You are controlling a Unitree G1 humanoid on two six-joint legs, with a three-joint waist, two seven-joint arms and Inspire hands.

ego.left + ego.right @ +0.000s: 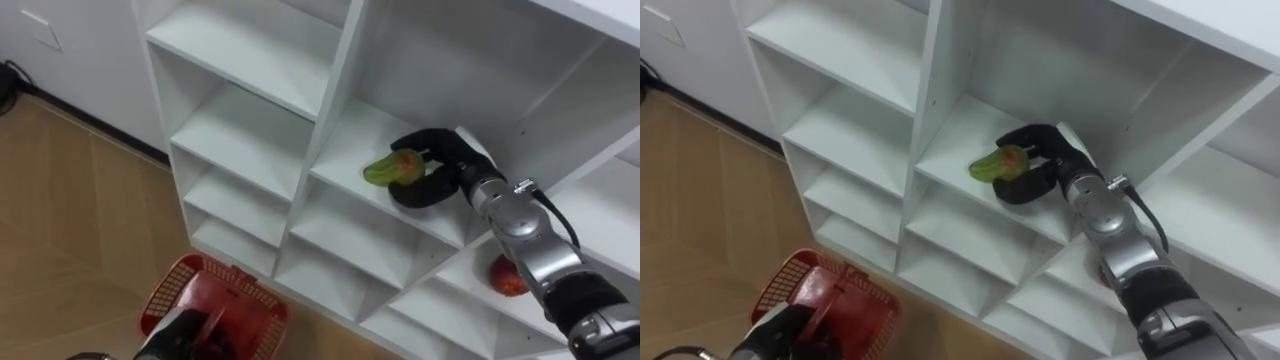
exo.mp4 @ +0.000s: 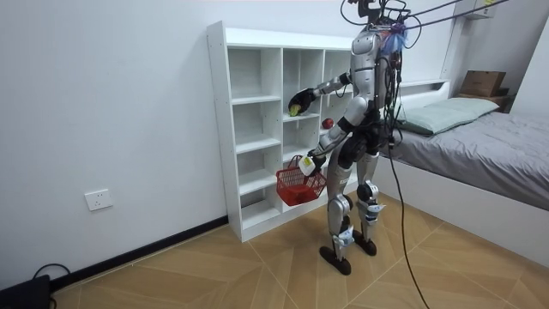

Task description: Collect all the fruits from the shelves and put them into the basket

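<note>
Gripping with the right hand (image 1: 440, 165), fingers and thumb curled round a green fruit (image 1: 392, 170) with a red blush, low in a middle compartment of the white closet (image 1: 330, 100); touching the shelf or just lifted, cannot tell. Holds it toward one end, so risks letting it roll out and drop to the floor on the way out. Could also knock the upright divider if drawn back crooked. Carries a red basket (image 1: 215, 300) low on the left hand (image 1: 168, 338), curled on its handle; contents impossible to make out. Leaves a red fruit (image 1: 507, 278) one compartment lower, partly behind the forearm.
</note>
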